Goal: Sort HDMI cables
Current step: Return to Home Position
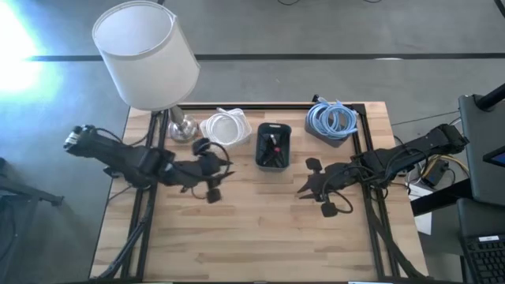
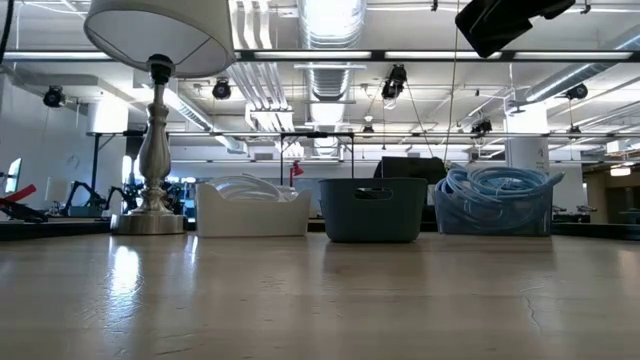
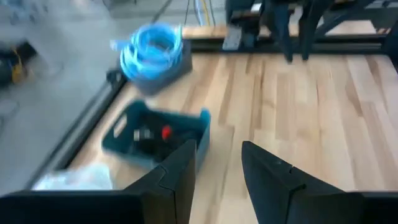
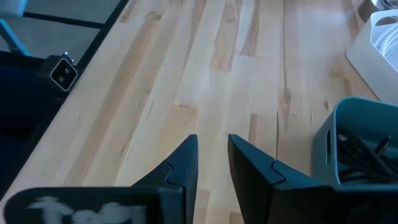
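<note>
The cables lie sorted in three bins along the table's far side. White coils fill the white bin. Dark folded bundles sit in the teal bin. Light-blue coils are heaped in the grey bin. My left gripper hovers above the table just left of the teal bin, open and empty. My right gripper hovers right of and nearer than the teal bin, open and empty.
A table lamp with a white shade stands on its metal base at the far left corner, next to the white bin. Bare wooden tabletop spreads across the near half. Black frame rails run along both sides.
</note>
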